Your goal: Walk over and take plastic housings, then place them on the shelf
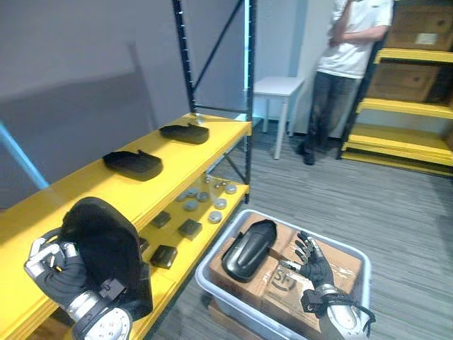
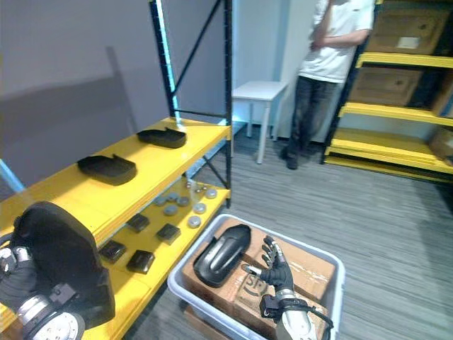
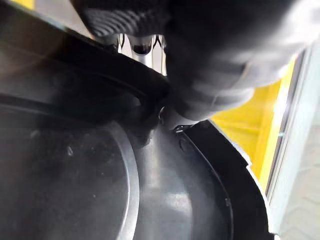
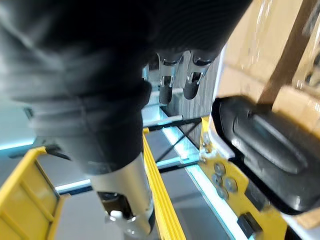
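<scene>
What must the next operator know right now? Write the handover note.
Left hand: shut on the held housing, upright at the top shelf's near end.
Right hand: open, empty, above the grey bin.
Done: middle housing and far housing lie on the top shelf.
To do: set the held housing down, then fetch the bin housing, lying on cardboard boxes beside the right hand.

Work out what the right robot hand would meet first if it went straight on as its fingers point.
Likely the bin's far rim, though height is unclear: the right robot hand points across the cardboard box toward it. The black housing lies to its left, off that line.
</scene>
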`<state>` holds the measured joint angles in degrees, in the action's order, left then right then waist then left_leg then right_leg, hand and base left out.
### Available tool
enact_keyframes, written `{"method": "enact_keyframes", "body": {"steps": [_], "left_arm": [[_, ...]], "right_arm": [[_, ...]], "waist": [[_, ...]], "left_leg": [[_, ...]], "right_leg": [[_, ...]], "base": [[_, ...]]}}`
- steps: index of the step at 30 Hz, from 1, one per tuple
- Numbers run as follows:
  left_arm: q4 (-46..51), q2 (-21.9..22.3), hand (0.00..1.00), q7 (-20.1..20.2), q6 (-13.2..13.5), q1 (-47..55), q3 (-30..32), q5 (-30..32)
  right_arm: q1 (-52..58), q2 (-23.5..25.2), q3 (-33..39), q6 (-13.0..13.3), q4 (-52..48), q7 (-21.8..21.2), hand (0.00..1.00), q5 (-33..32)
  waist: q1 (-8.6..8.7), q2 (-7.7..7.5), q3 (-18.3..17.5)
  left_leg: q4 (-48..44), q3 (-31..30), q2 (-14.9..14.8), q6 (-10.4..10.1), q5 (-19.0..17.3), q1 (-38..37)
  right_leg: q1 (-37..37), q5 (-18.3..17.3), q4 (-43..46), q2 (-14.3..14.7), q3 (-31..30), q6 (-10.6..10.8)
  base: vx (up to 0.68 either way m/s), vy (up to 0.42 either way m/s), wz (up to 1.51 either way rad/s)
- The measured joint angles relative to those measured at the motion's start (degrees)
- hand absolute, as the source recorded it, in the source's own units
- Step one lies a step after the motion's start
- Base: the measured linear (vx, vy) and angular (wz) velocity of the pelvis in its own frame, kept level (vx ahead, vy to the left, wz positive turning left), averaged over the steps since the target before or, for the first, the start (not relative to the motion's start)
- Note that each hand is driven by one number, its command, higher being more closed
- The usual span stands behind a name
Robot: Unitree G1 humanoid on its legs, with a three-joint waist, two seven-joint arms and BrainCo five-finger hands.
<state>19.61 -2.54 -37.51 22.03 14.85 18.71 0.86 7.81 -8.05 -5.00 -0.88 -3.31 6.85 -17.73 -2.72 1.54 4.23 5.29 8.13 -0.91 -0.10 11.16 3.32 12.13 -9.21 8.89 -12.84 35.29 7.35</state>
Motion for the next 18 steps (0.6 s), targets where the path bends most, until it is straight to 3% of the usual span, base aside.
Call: {"method": "enact_keyframes", "body": {"steps": [3, 6, 8, 9, 10, 11, 12, 13, 15, 17, 18], "left_arm": [[0.17, 0.01, 1.00, 3.46, 0.14, -0.09, 1.54, -2.50], [0.39, 0.02, 1.00, 6.17, 0.34, -0.09, 3.66, -5.80], [0.67, -0.52, 1.00, 9.03, 0.73, -0.38, 5.28, -8.13], [0.68, -0.90, 1.00, 9.97, 1.00, -0.61, 5.54, -8.93], [0.72, -1.59, 1.00, 11.46, 1.21, -0.92, 5.69, -9.87], [0.77, -2.51, 1.00, 13.08, 1.24, -1.43, 5.54, -10.43], [0.78, -3.30, 1.00, 13.76, 1.25, -2.01, 5.21, -10.59], [0.80, -3.64, 1.00, 14.23, 1.25, -2.33, 5.15, -10.86], [0.70, -5.18, 1.00, 16.83, 0.77, -4.45, 5.14, -13.16], [0.59, -6.18, 1.00, 19.50, -0.06, -7.26, 4.48, -16.80], [0.40, -6.76, 1.00, 21.54, -0.67, -9.03, 3.79, -19.32]], "right_arm": [[0.02, 0.62, 1.93, -0.01, -0.09, 0.18, 0.00, -1.07], [-0.73, 0.64, 4.00, 0.02, -0.08, 0.35, 0.00, -1.19], [-1.30, 1.07, 4.81, 0.18, 0.01, 0.35, 0.00, -1.17], [-1.29, 1.27, 4.90, 0.35, 0.02, 0.51, 0.00, -1.17], [-1.23, 1.72, 4.86, 0.83, 0.13, 0.88, 0.00, -1.19], [-1.15, 2.24, 4.88, 1.54, 0.86, 1.16, 0.00, -1.18], [-1.16, 2.30, 4.76, 2.07, 2.02, 1.17, 0.00, -1.17], [-1.06, 2.29, 4.79, 2.10, 2.05, 1.21, 0.00, -1.17], [-1.05, 2.27, 5.25, 2.37, 2.05, 0.96, 0.00, -1.18], [-0.83, 2.36, 6.44, 2.51, 2.05, 0.82, 0.00, -1.17], [-0.36, 2.37, 7.43, 2.52, 2.06, 0.82, 0.00, -1.17]], "waist": [[0.87, -0.52, 1.01], [-0.40, -0.56, 2.33], [-1.17, -1.43, 3.57], [-1.21, -1.77, 3.86], [-1.09, -2.30, 4.56], [-0.73, -2.19, 5.43], [-0.27, -1.79, 5.60], [-0.01, -1.67, 5.65], [0.59, -1.69, 5.78], [0.92, -1.65, 5.94], [1.87, -1.56, 6.30]], "left_leg": [[-0.35, 10.37, -0.16, 0.91, -0.51, -0.32], [-0.39, 9.65, 2.09, 2.63, -1.20, -0.52], [-2.00, 7.56, 4.34, 4.27, -2.99, -0.64], [-2.86, 6.57, 5.11, 4.79, -3.61, -0.70], [-4.10, 4.53, 6.05, 5.27, -4.54, -1.21], [-4.60, 1.44, 6.41, 5.91, -5.18, -2.34], [-4.60, -1.89, 6.10, 6.42, -5.65, -2.70], [-4.64, -3.44, 5.88, 6.56, -5.76, -2.77], [-4.33, -8.32, 5.70, 6.72, -5.95, -3.32], [-4.28, -11.27, 6.18, 6.48, -6.22, -3.75], [-3.93, -13.60, 6.63, 6.09, -6.46, -4.66]], "right_leg": [[2.35, -0.05, 0.52, -2.06, 4.94, 0.50], [2.85, -0.20, 5.95, -5.76, 7.14, 0.69], [0.20, 0.15, 19.73, -12.26, 7.20, 0.19], [-1.03, 1.07, 24.67, -14.39, 6.02, -1.22], [-3.45, 4.06, 31.65, -16.52, 2.43, -5.77], [-7.44, 9.46, 39.34, -16.85, -4.56, -10.04], [-11.02, 4.08, 43.37, -14.59, -9.63, -5.81], [-12.39, 1.63, 43.53, -12.94, -11.18, -5.15], [-17.01, -3.85, 35.87, -6.12, -16.09, -4.21], [-20.22, -4.36, 26.98, -1.91, -20.26, -3.39], [-20.67, -4.07, 22.74, 0.33, -22.72, -2.94]], "base": [[0.08, 0.078, 0.83], [0.09, 0.137, 0.70], [0.07, 0.140, 0.71], [0.10, 0.172, 0.81], [0.12, 0.158, 1.02], [0.15, 0.120, 1.35], [0.12, 0.039, 1.27], [0.10, -0.030, 1.27], [0.09, -0.042, 1.07], [0.11, -0.047, 0.91], [0.13, -0.058, 1.07]]}}
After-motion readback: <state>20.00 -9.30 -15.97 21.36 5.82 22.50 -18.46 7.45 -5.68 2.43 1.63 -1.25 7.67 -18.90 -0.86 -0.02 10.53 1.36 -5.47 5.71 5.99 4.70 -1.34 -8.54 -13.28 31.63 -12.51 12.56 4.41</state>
